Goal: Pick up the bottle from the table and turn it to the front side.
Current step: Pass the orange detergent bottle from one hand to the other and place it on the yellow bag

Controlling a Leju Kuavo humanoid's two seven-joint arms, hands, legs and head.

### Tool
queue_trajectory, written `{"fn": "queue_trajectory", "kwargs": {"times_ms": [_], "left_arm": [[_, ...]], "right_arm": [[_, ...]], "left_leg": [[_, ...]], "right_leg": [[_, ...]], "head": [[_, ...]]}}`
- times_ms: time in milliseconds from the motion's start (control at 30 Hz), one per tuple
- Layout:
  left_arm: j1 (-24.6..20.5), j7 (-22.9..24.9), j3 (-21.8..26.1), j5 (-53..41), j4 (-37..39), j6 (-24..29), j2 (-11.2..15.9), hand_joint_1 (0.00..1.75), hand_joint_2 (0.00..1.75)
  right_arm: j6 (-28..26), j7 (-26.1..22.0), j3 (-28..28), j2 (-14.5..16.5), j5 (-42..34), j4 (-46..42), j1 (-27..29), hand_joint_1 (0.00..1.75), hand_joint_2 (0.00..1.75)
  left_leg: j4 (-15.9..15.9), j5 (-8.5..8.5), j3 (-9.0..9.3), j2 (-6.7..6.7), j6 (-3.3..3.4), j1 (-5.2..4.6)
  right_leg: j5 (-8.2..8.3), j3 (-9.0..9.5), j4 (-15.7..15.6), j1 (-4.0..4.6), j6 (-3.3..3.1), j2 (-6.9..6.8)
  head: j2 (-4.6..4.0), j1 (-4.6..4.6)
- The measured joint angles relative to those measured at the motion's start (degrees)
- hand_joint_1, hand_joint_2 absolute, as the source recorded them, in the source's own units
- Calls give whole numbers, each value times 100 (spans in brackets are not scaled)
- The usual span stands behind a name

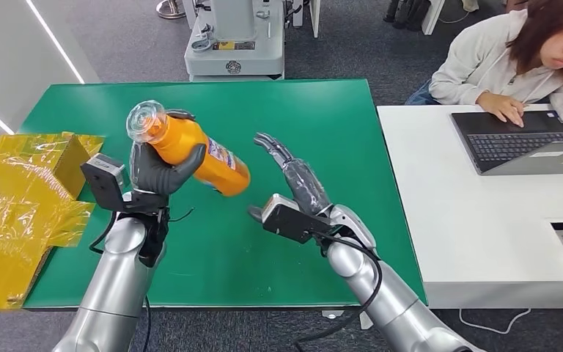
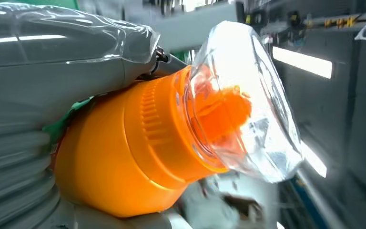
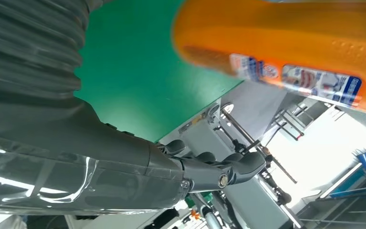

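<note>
Your left hand [image 1: 157, 170] grips the orange bottle [image 1: 190, 150], tilted above the counter [image 1: 322, 110] near its middle. The right hand [image 1: 293, 176] waits open, holding nothing, just beside the bottle's base. Rotate slowly, keeping the label outward.

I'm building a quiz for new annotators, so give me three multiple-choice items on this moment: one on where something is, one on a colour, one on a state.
1. Where is the bottle?
A. Lying on the green table
B. Held in the left hand above the table
C. On the white desk by the laptop

2. What colour is the bottle's body?
A. Orange
B. Blue
C. White

3. What is the state of the right hand?
A. Gripping the bottle
B. Pressed flat on the table
C. Open, holding nothing

Answers:
1. B: the left hand wraps the bottle, which is tilted with its clear cap uppermost, above the green table.
2. A: the body is orange in the head and both wrist views.
3. C: its fingers are extended beside the bottle, with a gap between them and it.
</note>
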Motion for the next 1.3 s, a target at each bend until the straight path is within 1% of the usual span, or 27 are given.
{"fn": "queue_trajectory", "kwargs": {"times_ms": [200,333,433,600,700,867,1033,1167,1300], "left_arm": [[-126,-17,-21,-1188,79,499,297,175,175],[-363,12,-127,-2454,282,1129,535,175,175],[-538,76,-210,-3238,506,1564,720,175,175],[-752,455,-438,-4808,847,2406,1003,175,175],[-845,681,-554,-5722,1033,2727,1187,175,175],[-982,990,-684,-6876,1203,2919,1543,175,175],[-1115,1275,-732,-7670,1274,2904,1945,175,175],[-1135,1291,-730,-7884,1304,2835,2354,175,175],[-1077,1269,-679,-7983,1353,2828,2874,175,175]], "right_arm": [[-37,-42,2,-250,-83,-308,219,0,175],[-111,-32,10,-367,-113,-575,383,0,175],[-192,2,15,-459,-87,-796,533,0,175],[-432,-22,15,-610,4,-1034,789,0,175],[-606,-88,13,-693,84,-1158,987,0,175],[-751,-119,1,-817,155,-1392,1274,0,175],[-831,-108,-27,-874,179,-1558,1423,0,175],[-895,-105,-90,-915,187,-1683,1591,0,175],[-962,-191,-224,-975,167,-1840,1850,0,175]], "left_leg": [[0,0,0,4,0,0],[0,0,0,5,0,0],[0,0,0,8,0,0],[0,0,0,8,0,0],[-1,0,0,8,0,0],[-1,0,0,16,0,0],[-2,1,1,17,-1,2],[-4,0,0,22,-2,2],[-9,-1,-1,24,-3,2]], "right_leg": [[0,-1,0,0,0,4],[0,-2,0,0,0,5],[1,-2,0,0,0,8],[0,-3,0,0,0,9],[0,-3,0,0,0,9],[0,-5,0,0,-1,16],[1,-5,2,1,-2,19],[1,-7,4,2,-3,25],[-2,-9,4,2,-4,26]], "head": [[0,1],[1,1],[0,-1],[0,-1],[0,0],[0,1],[0,-1],[0,0],[0,1]]}}
